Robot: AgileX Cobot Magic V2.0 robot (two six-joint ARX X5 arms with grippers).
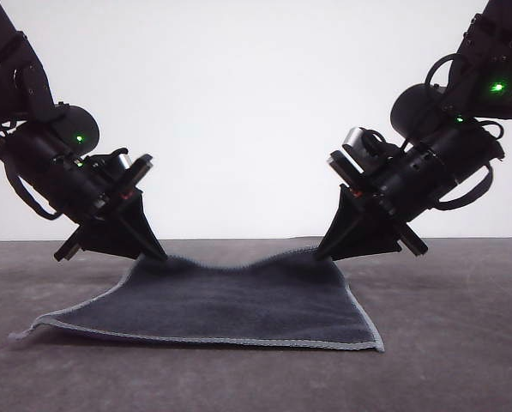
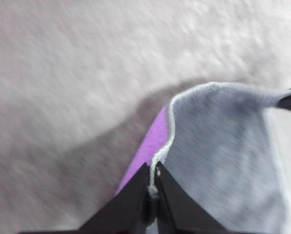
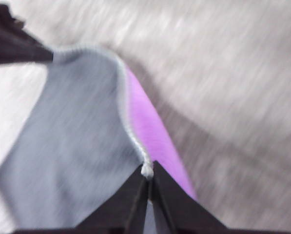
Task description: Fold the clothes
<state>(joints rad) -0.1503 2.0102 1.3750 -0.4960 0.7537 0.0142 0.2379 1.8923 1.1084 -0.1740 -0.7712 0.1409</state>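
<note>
Table (image 1: pixel 461 360): dark grey, mottled, plain pale wall behind. Bare surface on every side of the cloth in the front view, widest to the right and in front.

Cloth (image 1: pixel 238 305): one piece, lying mid-table, between the two arms. Charcoal face up. Wider left to right than it runs front to back as seen from the front, so its long line lies across the table. Near edge lies flat on the table, pale stitched edging running along it from the left corner to the right corner. Far edge is raised at both far corners and sags in the middle between them. Left wrist view: purple underside (image 2: pixel 150 146) showing beneath the lifted edge, with a shadow on the table below it. Right wrist view shows the same purple strip (image 3: pixel 152 131); both wrist views are blurred.

Arms: two, black, coming down at a slant from the upper left and upper right, tips converging on the far corners.

Left gripper (image 1: pixel 155 254): closed on the far left corner; in its wrist view the fingers (image 2: pixel 133 200) meet on the pale edging.

Right gripper (image 1: pixel 322 252): closed on the far right corner; fingers (image 3: pixel 172 195) pinch the edging likewise.
</note>
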